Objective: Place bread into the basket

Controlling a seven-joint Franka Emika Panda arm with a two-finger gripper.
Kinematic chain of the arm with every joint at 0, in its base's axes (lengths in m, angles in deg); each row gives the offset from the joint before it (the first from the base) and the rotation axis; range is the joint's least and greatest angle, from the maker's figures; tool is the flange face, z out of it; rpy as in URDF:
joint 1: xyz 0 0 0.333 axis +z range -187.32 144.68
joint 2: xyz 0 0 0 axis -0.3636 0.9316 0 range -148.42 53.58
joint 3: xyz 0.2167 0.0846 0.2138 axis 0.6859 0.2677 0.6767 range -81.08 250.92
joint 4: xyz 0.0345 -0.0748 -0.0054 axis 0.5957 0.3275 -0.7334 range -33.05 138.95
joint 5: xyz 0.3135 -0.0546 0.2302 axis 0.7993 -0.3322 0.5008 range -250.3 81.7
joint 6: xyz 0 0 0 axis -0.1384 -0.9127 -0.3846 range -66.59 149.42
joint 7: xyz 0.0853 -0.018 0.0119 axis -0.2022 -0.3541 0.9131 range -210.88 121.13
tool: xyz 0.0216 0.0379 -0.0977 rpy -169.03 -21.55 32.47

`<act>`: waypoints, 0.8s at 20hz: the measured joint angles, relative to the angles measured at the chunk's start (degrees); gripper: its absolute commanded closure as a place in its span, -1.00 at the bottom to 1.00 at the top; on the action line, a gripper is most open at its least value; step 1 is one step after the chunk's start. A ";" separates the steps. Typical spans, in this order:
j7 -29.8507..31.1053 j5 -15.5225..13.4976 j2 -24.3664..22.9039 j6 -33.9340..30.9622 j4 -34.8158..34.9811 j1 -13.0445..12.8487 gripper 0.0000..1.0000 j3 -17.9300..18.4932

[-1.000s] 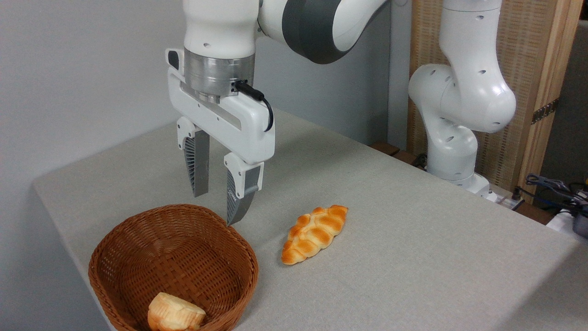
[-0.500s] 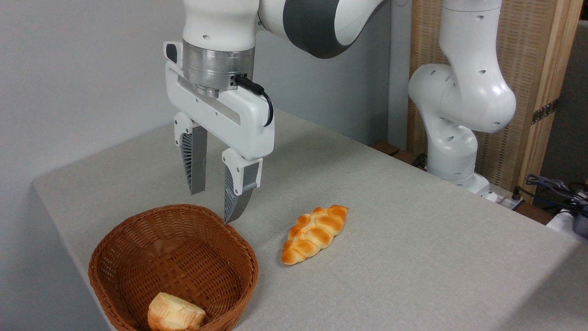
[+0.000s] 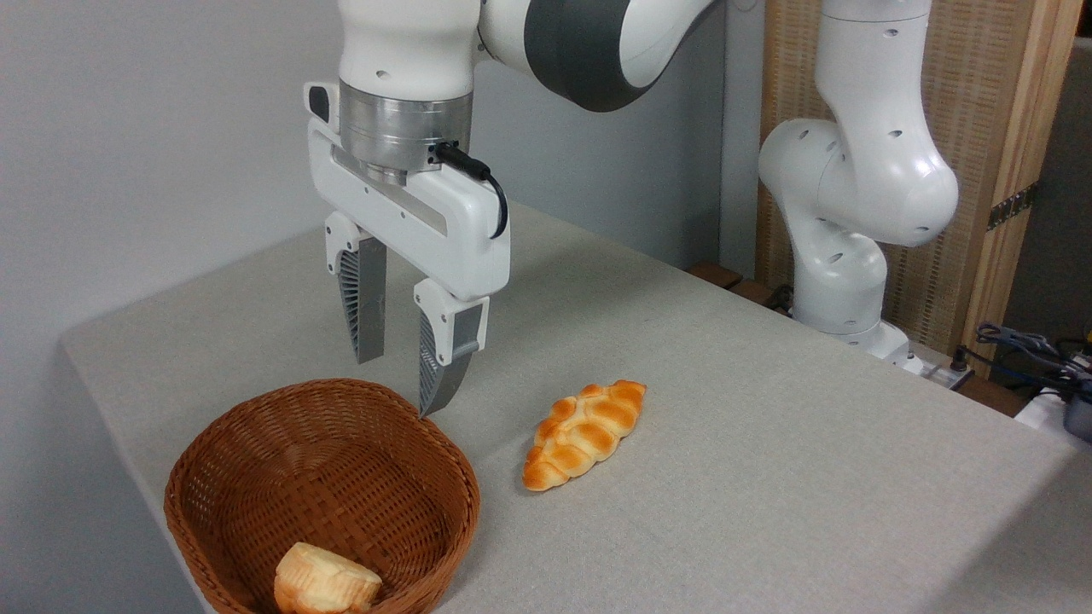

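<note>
Since a sec ago your pincer (image 3: 401,388) has crept up a touch; everything else sits as before. It hangs w/ both fingers fully spread, nothing between them, tips just above the back rim of the basket (image 3: 213,452). Basket holds only a pale stubby chunk (image 3: 326,582) at its front. Bread (image 3: 584,433) lies on the table (image 3: 768,477) just right of the basket, clear of its rim, untouched. Step in hand, as I judge it: reach for the loaf, not yet begun. Next you'd swing right, drop over the loaf's middle, straddle its narrow width, then close. No brands, labels or writing readable anywhere.
</note>
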 measured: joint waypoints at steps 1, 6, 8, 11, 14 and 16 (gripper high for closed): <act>0.00 0.00 0.00 -0.62 0.00 0.00 -1.00 0.00; 0.00 0.00 0.00 -4.03 0.00 -0.05 -1.00 0.00; 0.00 0.00 0.01 -5.58 0.01 -0.05 -1.00 0.00; 0.00 0.00 0.01 -7.78 0.16 -0.07 -1.00 0.00; 0.00 0.00 -0.01 -9.21 0.92 -0.07 -1.00 0.00; -0.02 0.23 -0.06 -9.29 1.75 -0.07 -1.00 0.00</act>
